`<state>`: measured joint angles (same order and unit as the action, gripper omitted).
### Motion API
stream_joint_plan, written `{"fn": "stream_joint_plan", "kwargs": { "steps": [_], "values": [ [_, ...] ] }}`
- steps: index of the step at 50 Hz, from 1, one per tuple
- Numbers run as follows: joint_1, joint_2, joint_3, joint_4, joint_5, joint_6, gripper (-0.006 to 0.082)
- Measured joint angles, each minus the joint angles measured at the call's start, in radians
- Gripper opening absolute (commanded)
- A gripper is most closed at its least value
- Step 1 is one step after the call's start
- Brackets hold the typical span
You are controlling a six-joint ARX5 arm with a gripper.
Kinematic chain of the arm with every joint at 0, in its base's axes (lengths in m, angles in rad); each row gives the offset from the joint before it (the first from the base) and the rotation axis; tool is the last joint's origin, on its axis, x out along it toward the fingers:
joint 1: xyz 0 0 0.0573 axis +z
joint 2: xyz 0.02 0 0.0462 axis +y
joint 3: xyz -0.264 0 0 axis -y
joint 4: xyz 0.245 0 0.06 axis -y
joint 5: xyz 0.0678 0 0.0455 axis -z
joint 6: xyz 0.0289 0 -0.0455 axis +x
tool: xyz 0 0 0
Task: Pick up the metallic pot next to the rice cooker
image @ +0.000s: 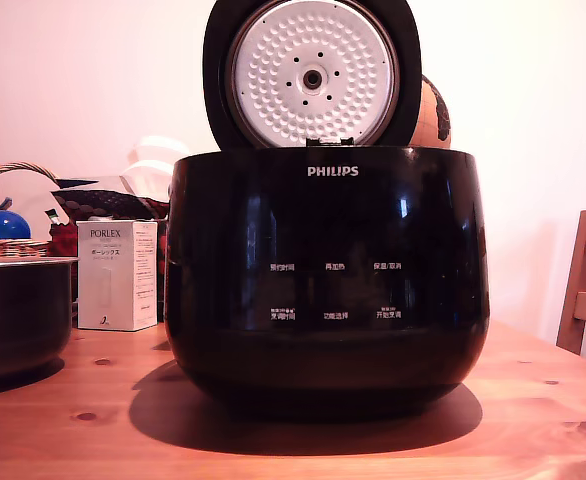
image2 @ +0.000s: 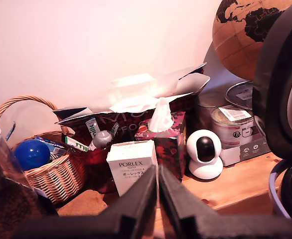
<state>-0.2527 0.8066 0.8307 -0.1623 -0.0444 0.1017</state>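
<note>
The pot (image: pixel 18 315) sat on the wooden table (image: pixel 273 440) at the exterior view's far left edge, partly cut off, just beside the rice cooker (image: pixel 328 275) but not touching it. The cooker filled the middle of that view, lid (image: pixel 311 72) standing open with its white dimpled plate facing out. Between pot and cooker, further back, stood a white Porlex box (image: pixel 117 275), with a wicker basket (image: pixel 8 215) holding 1 blue ball (image: pixel 1 225) behind the pot. In the wrist view the gripper (image2: pixel 158 172) had its fingers pressed together with only a thin slit between them, holding nothing. It pointed toward the box, near a tissue box (image2: pixel 166 137) and a small white camera (image2: pixel 204 153). A globe (image2: pixel 245 35) probably sat behind the lid.
</note>
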Motion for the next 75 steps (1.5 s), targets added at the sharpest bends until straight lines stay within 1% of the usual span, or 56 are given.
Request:
{"fn": "stream_joint_plan", "kwargs": {
  "steps": [17, 20, 21, 24, 25, 27, 28, 30, 31, 32, 33, 34, 35, 37, 38, 39, 41, 42, 45, 46, 47, 49, 52, 53, 55, 56, 58, 61, 62, 65, 66, 68, 70, 75],
  "values": [
    [0.0, 0.0, 0.0, 0.034, -0.016, 0.0, -0.002],
    [0.004, 0.0, 0.0, 0.027, -0.018, 0.014, -0.002],
    [0.007, 0.0, 0.0, 0.023, -0.017, 0.05, -0.002],
    [0.015, 0.0, 0.0, -0.007, -0.008, 0.053, -0.0021],
    [0.018, 0.0, 0.0, -0.021, -0.007, 0.102, -0.0021],
    [0.025, 0.0, 0.001, -0.06, 0.022, 0.102, -0.0021],
    [0.029, 0.0, 0.001, -0.081, 0.038, 0.157, -0.0021],
    [0.035, 0.0, 0.002, -0.131, 0.056, 0.161, -0.0021],
    [0.037, 0.0, 0.004, -0.161, 0.09, 0.161, -0.0021],
    [0.039, 0.001, 0.005, -0.192, 0.106, 0.241, -0.0021],
    [0.04, 0.001, 0.007, -0.218, 0.122, 0.241, -0.0021],
    [0.042, 0.002, 0.011, -0.253, 0.162, 0.241, -0.0021],
    [0.043, 0.003, 0.015, -0.283, 0.179, 0.33, -0.0021],
    [0.043, 0.009, 0.03, -0.34, 0.191, 0.342, -0.0021],
    [0.043, 0.013, 0.037, -0.369, 0.23, 0.342, -0.0021],
    [0.043, 0.018, 0.045, -0.397, 0.238, 0.461, -0.0021],
    [0.043, 0.029, 0.062, -0.45, 0.255, 0.461, -0.0021],
    [0.043, 0.035, 0.07, -0.474, 0.256, 0.542, -0.0021],
    [0.043, 0.056, 0.093, -0.544, 0.26, 0.549, -0.0021],
    [0.043, 0.068, 0.1, -0.567, 0.26, 0.613, -0.0021],
    [0.043, 0.074, 0.103, -0.579, 0.26, 0.613, -0.0021],
    [0.043, 0.094, 0.108, -0.61, 0.257, 0.663, -0.0012],
    [0.043, 0.126, 0.108, -0.644, 0.253, 0.665, 0.0045],
    [0.044, 0.14, 0.108, -0.655, 0.253, 0.699, 0.0082],
    [0.046, 0.166, 0.108, -0.666, 0.25, 0.699, 0.0189],
    [0.047, 0.179, 0.108, -0.668, 0.248, 0.72, 0.0246],
    [0.052, 0.204, 0.108, -0.669, 0.246, 0.721, 0.034],
    [0.061, 0.237, 0.108, -0.666, 0.227, 0.723, 0.0424],
    [0.063, 0.247, 0.108, -0.662, 0.201, 0.723, 0.0449],
    [0.066, 0.274, 0.108, -0.639, 0.178, 0.724, 0.0505],
    [0.066, 0.28, 0.108, -0.63, 0.141, 0.724, 0.0517],
    [0.066, 0.296, 0.108, -0.613, 0.134, 0.724, 0.0545],
    [0.066, 0.309, 0.108, -0.594, 0.098, 0.725, 0.0568],
    [0.066, 0.349, 0.108, -0.563, 0.072, 0.725, 0.0576]
  ]
}}
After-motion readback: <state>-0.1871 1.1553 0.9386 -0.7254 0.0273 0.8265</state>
